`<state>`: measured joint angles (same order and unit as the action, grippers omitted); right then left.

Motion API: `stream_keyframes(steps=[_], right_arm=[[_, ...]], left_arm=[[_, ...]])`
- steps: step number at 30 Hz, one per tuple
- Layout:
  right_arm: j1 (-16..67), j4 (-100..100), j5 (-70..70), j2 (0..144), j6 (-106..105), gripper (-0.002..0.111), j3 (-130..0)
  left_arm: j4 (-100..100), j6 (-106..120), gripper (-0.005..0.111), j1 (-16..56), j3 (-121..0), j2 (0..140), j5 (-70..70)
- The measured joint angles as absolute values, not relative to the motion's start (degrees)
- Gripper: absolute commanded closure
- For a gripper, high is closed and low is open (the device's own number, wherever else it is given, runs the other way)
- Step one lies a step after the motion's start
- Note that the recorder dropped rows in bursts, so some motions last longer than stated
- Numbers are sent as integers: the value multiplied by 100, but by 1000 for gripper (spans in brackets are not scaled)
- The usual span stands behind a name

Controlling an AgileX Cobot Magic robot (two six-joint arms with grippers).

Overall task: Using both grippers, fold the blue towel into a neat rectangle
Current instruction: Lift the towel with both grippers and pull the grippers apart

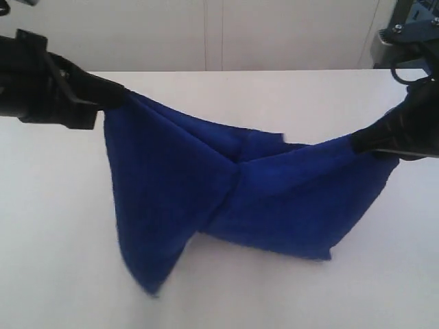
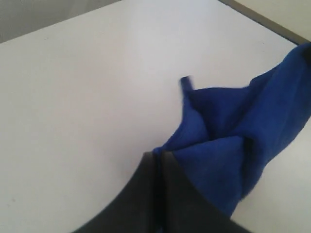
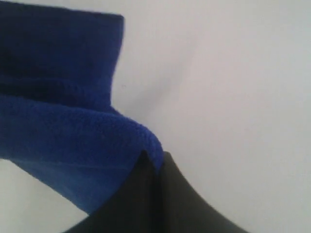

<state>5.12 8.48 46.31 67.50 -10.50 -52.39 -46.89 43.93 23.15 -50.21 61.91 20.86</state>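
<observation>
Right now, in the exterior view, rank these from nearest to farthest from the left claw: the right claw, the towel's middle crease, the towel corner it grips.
1. Gripped corner of the blue towel, pinched in the left claw itself.
2. Middle crease, at the centre where the cloth sags.
3. Right claw, at the towel's far right end.

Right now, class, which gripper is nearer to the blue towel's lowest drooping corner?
Left. The left gripper pinches the blue towel almost directly above that drooping corner; the right gripper clamps the far end, across the whole cloth.
</observation>
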Motion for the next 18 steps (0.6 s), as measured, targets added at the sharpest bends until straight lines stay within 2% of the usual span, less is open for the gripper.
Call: stream_keyframes(steps=[9, 18], right_arm=[[512, 802, 5245, 5716, -1025, 108, -5239], [512, 719, 5899, 4379, -899, 108, -5239]], left_arm=[[-2832, 2715, 107, 2263, -5017, 5051, 3356], [-2287, 1741, 107, 2263, -5003, 3664, 4245]])
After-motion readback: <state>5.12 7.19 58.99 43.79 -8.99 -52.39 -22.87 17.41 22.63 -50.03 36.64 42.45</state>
